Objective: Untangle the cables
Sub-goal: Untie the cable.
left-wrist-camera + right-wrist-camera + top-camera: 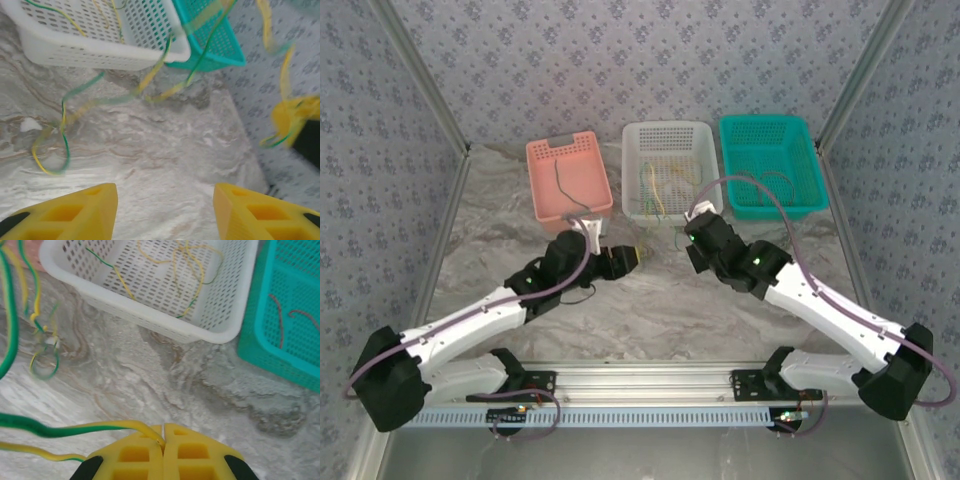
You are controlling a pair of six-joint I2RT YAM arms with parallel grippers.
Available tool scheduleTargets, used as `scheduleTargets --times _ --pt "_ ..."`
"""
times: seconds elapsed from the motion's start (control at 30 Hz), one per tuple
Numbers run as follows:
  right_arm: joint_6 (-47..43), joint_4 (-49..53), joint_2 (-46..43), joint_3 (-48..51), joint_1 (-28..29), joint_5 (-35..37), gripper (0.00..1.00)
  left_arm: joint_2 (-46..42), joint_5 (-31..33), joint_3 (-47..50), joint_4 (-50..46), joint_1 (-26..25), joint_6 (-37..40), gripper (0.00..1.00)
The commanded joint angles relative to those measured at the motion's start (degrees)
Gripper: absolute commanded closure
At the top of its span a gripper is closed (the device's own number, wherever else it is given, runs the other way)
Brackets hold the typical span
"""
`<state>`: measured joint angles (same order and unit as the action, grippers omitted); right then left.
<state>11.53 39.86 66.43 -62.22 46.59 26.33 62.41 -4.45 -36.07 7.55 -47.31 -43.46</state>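
Observation:
My right gripper (164, 432) is shut on the end of a yellow-green cable (60, 429) that runs off to the left above the table. In the top view it (692, 237) hovers in front of the white basket (670, 128). The left gripper (165, 192) is open with nothing between its fingers, facing the right one (632, 257). The same yellow-green cable (66, 150) hangs blurred across the left wrist view, looping down to the table. More yellow and green cables (187, 270) lie in the white basket. Red cables (280, 315) are in the teal basket (250, 340). A dark cable (563, 185) lies in the pink basket (560, 145).
Three baskets stand in a row at the back: pink, white, teal (765, 122). A small yellow-green loop (45, 365) rests on the marbled tabletop (650, 310) left of the right gripper. Patterned walls close in both sides and the back.

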Motion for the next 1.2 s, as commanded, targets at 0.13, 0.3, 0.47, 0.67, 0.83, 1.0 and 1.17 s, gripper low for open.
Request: scheduleTargets --times 0.13,0.3,0.47,0.67,0.83,1.0,1.17 --pt "5.6 5.2 2.3 -5.5 -1.1 -13.6 1.0 3.2 11.3 2.7 17.6 -1.3 20.8 0.32" --pt "6.8 5.2 1.7 -5.6 -1.7 -17.6 1.0 7.1 15.1 -0.4 20.8 -1.2 29.0 0.27" --pt "7.9 4.9 1.9 -5.6 -1.8 -20.9 1.0 11.1 16.6 -3.2 20.9 -1.0 32.2 0.25" --pt "9.8 3.7 0.9 -5.6 -1.8 -23.2 1.0 15.4 20.9 -5.0 22.7 -1.5 32.4 0.35" --pt "10.3 3.6 -0.2 -5.0 -1.8 -23.9 1.0 14.6 19.6 -5.3 24.4 -1.4 31.2 0.5" --pt "10.8 2.4 -0.8 -3.6 -3.2 -26.0 1.0 12.3 15.0 -5.9 23.6 -1.0 31.6 1.0" --pt "11.1 -0.9 -1.3 -1.8 -7.6 -30.8 1.0 8.5 9.5 -5.4 21.8 -1.0 32.1 1.0"
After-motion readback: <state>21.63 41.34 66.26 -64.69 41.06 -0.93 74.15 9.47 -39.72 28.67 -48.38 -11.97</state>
